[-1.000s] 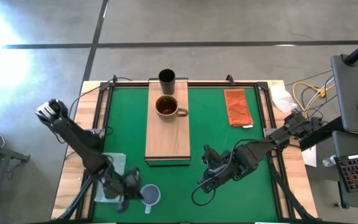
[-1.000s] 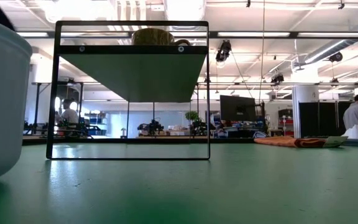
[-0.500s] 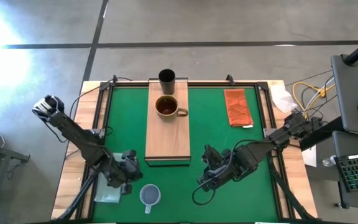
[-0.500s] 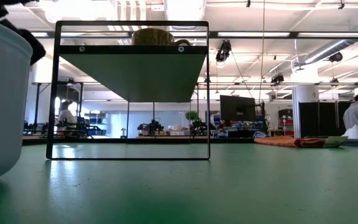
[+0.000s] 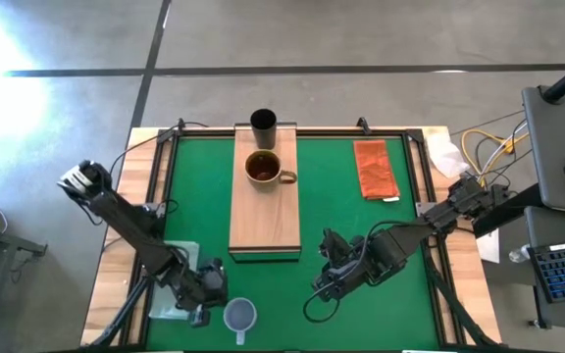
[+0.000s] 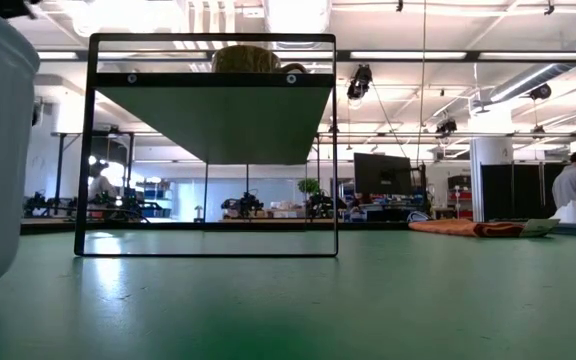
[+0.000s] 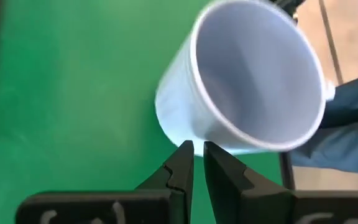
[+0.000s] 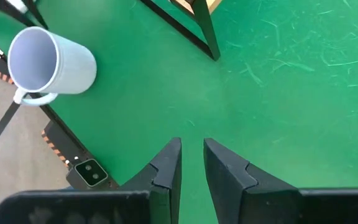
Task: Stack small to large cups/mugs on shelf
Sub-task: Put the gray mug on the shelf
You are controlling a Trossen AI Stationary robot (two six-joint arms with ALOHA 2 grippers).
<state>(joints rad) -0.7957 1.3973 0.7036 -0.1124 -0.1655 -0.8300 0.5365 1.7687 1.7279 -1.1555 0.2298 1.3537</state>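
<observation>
Now the pale blue-grey handled mug is shifted nearer the table's front edge, nudged by the left gripper, nearly closed and empty. The right gripper waits, similarly narrowed. Farther back, the light-wood shelf carries the brown glossy mug; the narrow black cup is seen at its far end.

Both arms are dark, jointed and slim. The left arm ends at ten o'clock in a pale grey cap; the right arm trails black cable. Each gripper, left and right, has two black wedge-shaped fingers with notched outer edges.
</observation>
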